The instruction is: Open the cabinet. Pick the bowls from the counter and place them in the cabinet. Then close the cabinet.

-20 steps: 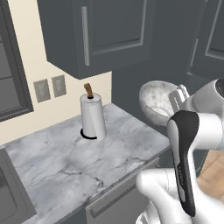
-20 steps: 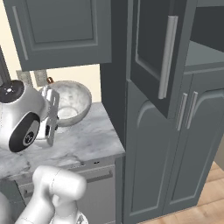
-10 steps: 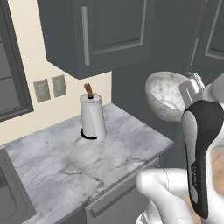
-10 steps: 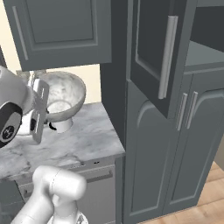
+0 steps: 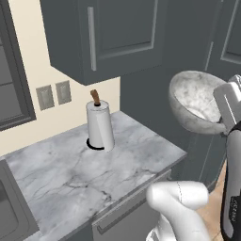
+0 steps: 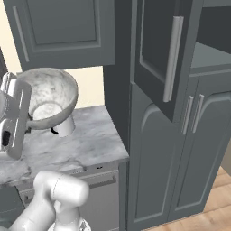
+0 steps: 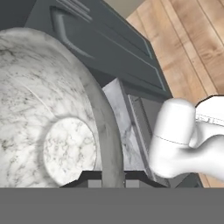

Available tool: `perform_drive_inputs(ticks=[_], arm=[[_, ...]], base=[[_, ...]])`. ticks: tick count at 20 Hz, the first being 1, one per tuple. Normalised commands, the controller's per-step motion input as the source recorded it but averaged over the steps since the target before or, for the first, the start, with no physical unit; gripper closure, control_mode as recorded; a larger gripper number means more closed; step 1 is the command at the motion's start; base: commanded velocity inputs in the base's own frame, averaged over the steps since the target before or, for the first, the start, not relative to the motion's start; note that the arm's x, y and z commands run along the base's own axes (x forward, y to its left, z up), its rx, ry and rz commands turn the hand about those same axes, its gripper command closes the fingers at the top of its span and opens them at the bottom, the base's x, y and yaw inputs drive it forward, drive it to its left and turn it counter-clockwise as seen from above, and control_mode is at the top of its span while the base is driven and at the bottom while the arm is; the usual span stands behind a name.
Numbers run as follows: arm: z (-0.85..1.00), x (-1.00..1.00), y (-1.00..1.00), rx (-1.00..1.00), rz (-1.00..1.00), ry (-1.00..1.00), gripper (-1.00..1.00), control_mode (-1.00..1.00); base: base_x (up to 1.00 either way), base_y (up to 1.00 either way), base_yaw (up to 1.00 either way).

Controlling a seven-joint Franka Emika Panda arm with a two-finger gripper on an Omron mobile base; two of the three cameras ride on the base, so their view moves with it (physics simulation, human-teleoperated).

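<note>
My gripper (image 5: 220, 123) is shut on the rim of the white-grey marbled bowl (image 5: 196, 101), which hangs tilted in the air above the counter's (image 5: 70, 169) right end. The right base view shows the bowl (image 6: 45, 97) with the gripper (image 6: 30, 122) at its left, over the marble counter (image 6: 85, 144). Seen from the hand, the bowl (image 7: 48, 131) looms large, its rim pinched by the gripper (image 7: 107, 177). The cabinet's left door (image 6: 155, 54) stands open, bar handle (image 6: 171, 58) outward, grey shelf (image 6: 210, 56) showing inside. The red bowl is out of view.
A white paper-towel roll (image 5: 100, 124) stands on the counter near the wall. A grey wall cabinet (image 5: 108, 33) hangs above it. Arched lower doors (image 6: 180, 149) sit under the open cabinet. A sink (image 5: 9, 207) lies at the counter's left end, a wood floor (image 7: 192, 39) below.
The gripper has lifted the marbled bowl off the counter, higher and closer to the base, and the bowl now tilts more. The paper-towel roll has stayed put.
</note>
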Motion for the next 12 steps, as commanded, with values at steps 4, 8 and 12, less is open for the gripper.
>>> perform_drive_inputs(ticks=[4, 8, 12], arm=[[0.00, 0.00, 0.00, 0.00, 0.00, 0.00, 1.00, 1.00], [0.00, 0.00, 0.00, 0.00, 0.00, 0.00, 1.00, 1.00], [0.00, 0.00, 0.00, 0.00, 0.00, 0.00, 1.00, 1.00]], base=[[-0.63, 0.00, 0.00], [-0.66, -0.23, 0.00], [-0.90, -0.62, 0.00]])
